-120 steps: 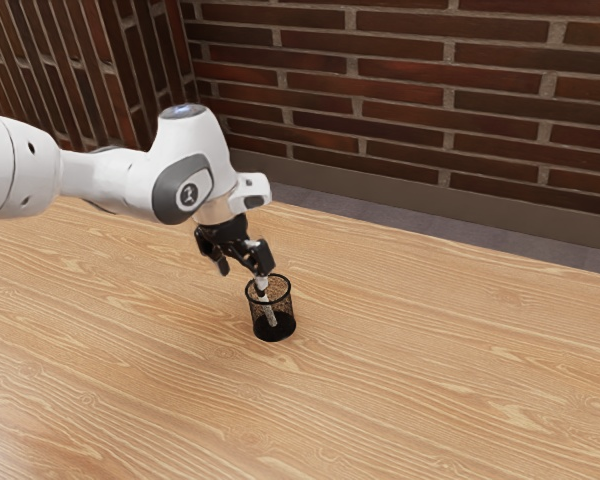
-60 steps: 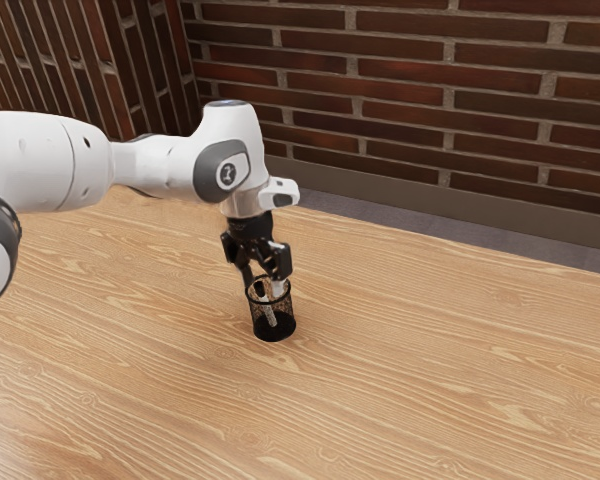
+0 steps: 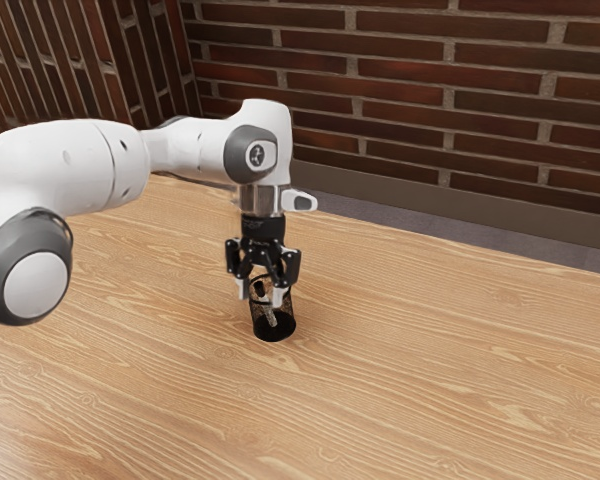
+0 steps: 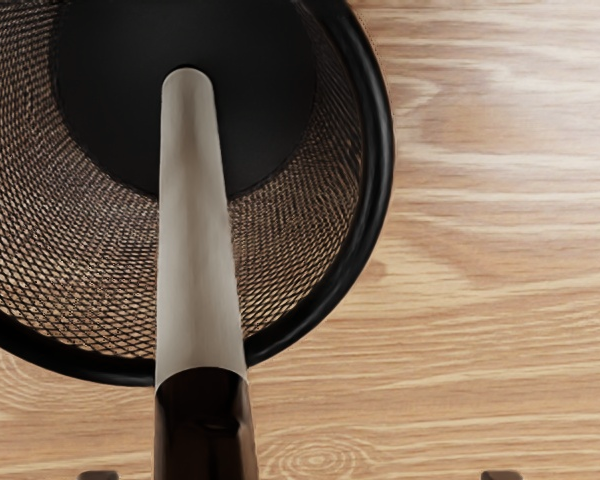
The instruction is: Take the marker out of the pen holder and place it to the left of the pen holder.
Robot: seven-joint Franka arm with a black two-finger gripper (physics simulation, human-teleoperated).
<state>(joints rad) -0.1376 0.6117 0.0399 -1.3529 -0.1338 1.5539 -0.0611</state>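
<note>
- And here's the marker (image 4: 195, 240), in the holder (image 3: 288, 309), leaning, pale end down by its base, dark cap up past its rim!
- Over the holder's mouth comes the gripper (image 3: 261, 294), pointing down, jaws spread wide, one finger to each side of the cap, gripping nothing!
- Tight quarters: the holder's rim is right there, close under the fingers; whether they touch it, I can't tell.
- The arm (image 3: 70, 160) reaches in above the holder from the exterior view's left.
- All round the holder, bare wooden table (image 3: 430, 380); well beyond it, a brick wall (image 3: 430, 60) with grey floor (image 3: 380, 213) at its foot.
</note>
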